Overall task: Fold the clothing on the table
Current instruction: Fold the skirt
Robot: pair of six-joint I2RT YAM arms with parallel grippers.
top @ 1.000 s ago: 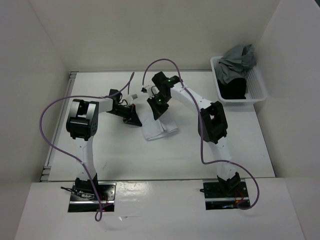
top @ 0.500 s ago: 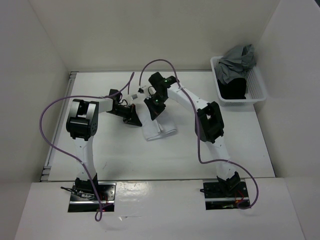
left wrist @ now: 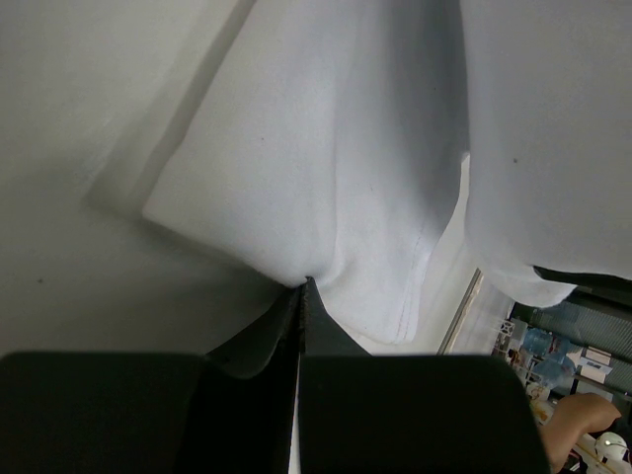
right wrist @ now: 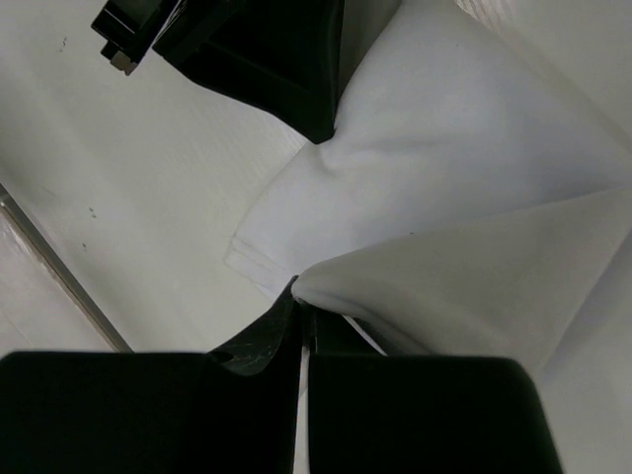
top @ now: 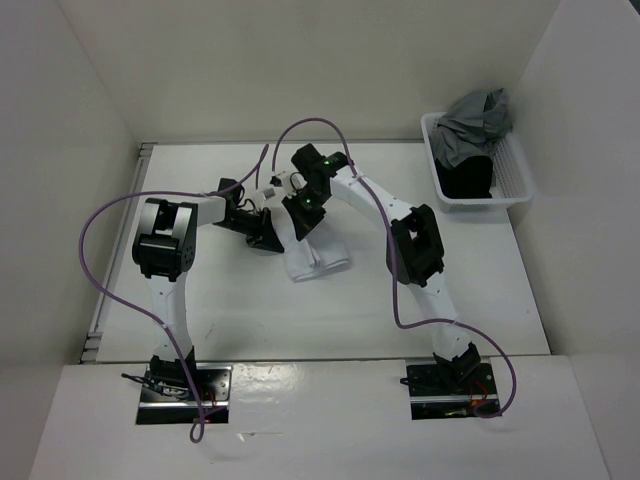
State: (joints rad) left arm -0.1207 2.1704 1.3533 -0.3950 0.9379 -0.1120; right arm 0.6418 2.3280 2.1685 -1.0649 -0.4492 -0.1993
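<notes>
One piece of white clothing (top: 318, 255) lay near the middle of the surface (top: 230, 310), its far end gathered up between two arms. The left fingers (left wrist: 301, 296) were pinched shut on one edge, and the right fingers (right wrist: 299, 296), just beside, were clamped on another fold. At the far right sat one basket (top: 515, 180) holding two garments: a grey garment (top: 470, 125) over a black garment (top: 468, 180).

Basket (top: 482, 203) blocks far-R corner; room along table (top: 300, 320) front.
</notes>
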